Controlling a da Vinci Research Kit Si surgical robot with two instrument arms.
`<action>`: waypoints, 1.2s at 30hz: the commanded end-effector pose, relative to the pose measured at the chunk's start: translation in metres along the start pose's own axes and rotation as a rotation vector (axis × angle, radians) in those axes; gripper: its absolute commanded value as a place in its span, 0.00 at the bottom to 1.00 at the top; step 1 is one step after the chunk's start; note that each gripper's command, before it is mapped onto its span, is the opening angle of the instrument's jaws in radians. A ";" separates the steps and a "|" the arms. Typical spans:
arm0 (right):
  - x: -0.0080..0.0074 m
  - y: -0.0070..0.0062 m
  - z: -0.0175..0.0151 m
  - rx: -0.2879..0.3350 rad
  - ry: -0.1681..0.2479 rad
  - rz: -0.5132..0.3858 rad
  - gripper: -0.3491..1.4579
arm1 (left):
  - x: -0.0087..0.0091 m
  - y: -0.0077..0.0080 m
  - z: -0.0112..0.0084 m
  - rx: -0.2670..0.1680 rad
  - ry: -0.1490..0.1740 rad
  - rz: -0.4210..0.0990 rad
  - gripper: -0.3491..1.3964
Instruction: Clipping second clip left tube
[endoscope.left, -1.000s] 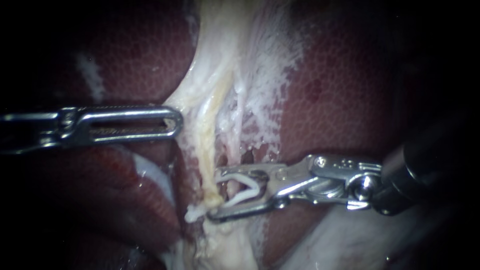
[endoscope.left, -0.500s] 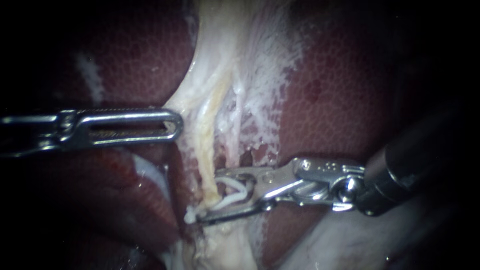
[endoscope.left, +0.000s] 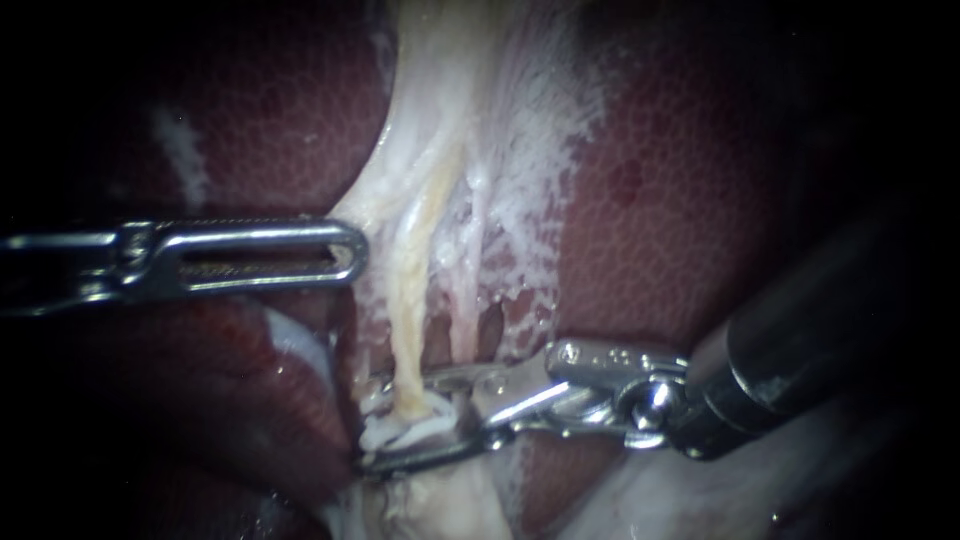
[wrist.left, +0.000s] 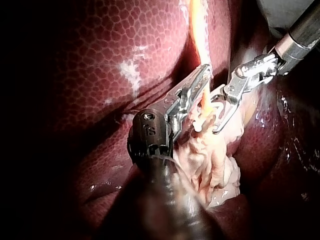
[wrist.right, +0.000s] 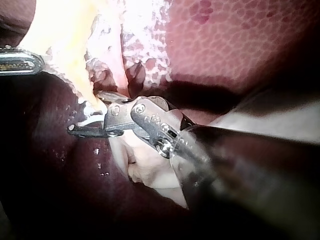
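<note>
Two steel instruments meet over dark red liver (endoscope.left: 680, 200). At nine o'clock, the left instrument (endoscope.left: 350, 252) pinches a pale tissue sheet (endoscope.left: 420, 150). Entering from four o'clock, the right instrument (endoscope.left: 368, 430) clamps a white plastic clip (endoscope.left: 405, 430) around the yellowish left tube (endoscope.left: 408, 300) near six o'clock. Twisting now could seat the clip askew or tear the tube.

left instrument (endoscope.left: 352, 252): left of tube (endoscope.left: 407, 300) | clip (endoscope.left: 408, 428): in right instrument (endoscope.left: 367, 426), around tube
</note>
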 end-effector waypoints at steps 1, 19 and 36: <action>0.0000 0.0001 0.0000 -0.001 -0.001 0.000 0.46 | 0.0000 0.0000 0.0000 0.000 0.000 0.000 0.00; -0.0001 0.0020 -0.0007 -0.104 0.001 0.037 0.00 | 0.0002 0.0000 0.0001 0.000 0.000 0.001 0.00; -0.0005 0.0020 -0.0007 -0.104 -0.003 0.034 0.00 | 0.0002 0.0001 0.0002 0.000 0.000 0.002 0.00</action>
